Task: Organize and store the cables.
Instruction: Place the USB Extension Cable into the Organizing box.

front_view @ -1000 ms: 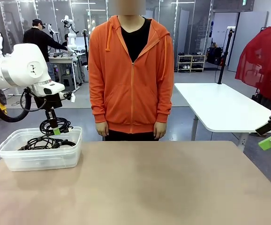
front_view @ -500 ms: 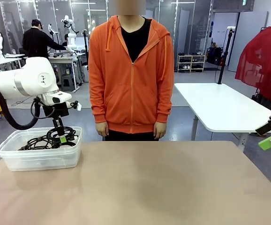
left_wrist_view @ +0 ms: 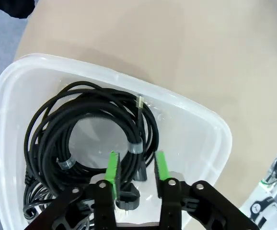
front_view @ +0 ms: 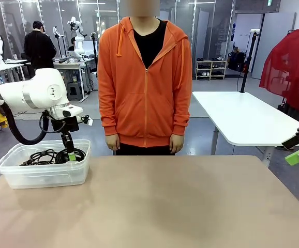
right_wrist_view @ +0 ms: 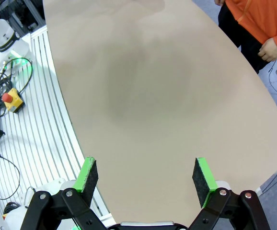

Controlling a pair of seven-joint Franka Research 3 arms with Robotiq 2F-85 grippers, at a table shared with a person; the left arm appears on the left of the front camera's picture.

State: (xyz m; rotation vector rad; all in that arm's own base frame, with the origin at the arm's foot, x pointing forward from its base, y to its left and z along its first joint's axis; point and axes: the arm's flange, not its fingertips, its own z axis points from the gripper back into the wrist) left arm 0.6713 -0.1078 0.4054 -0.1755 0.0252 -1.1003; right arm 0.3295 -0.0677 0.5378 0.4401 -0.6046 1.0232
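In the bin [left_wrist_view: 196, 122], cables [left_wrist_view: 88, 127] lie coiled; my left gripper [left_wrist_view: 134, 168], partly parted, holds nothing; tabletop bare toward twelve o'clock.

Plain tan table [front_view: 180, 201] with just a clear plastic bin [front_view: 43, 173] sitting on it, right under the left gripper [front_view: 71, 154].

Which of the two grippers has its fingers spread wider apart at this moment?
The right gripper: its green-padded fingers stand far apart above the bare table. The left gripper has a smaller gap, over the coiled cables in the plastic bin.
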